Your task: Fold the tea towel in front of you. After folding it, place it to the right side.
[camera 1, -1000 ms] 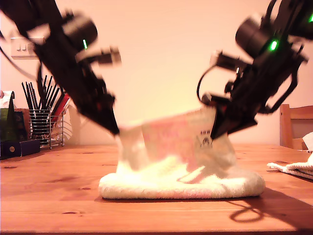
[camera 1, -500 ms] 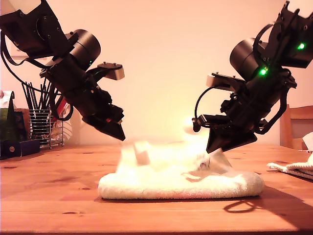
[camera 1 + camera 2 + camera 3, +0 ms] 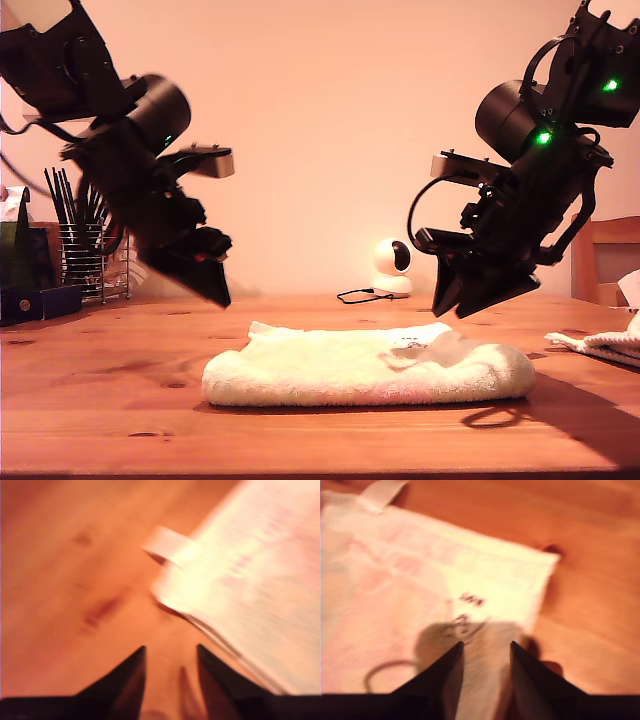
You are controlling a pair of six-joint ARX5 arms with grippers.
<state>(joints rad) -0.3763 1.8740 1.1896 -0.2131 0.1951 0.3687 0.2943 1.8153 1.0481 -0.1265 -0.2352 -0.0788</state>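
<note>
Item, exterior view's left to right: my first gripper [image 3: 212, 290], jaws spread and empty above the wooden table [image 3: 100, 400]; folded tea towel [image 3: 365, 365] lying flat at centre; my second gripper [image 3: 455, 303], jaws likewise spread, empty, hovering over the towel's printed end [image 3: 470, 600]. Risk: the top layer looks loosely laid, so a careless one-sided pinch for the move rightward could unfold it or drag it into the other cloth [image 3: 600, 345] at the exterior view's right edge.

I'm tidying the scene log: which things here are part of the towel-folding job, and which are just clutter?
Part of the job:
- tea towel, lying folded on the table
- my first gripper, open
- my second gripper, open

Just lying about:
- utensil rack
- small white camera
- another cloth
- chair
</note>
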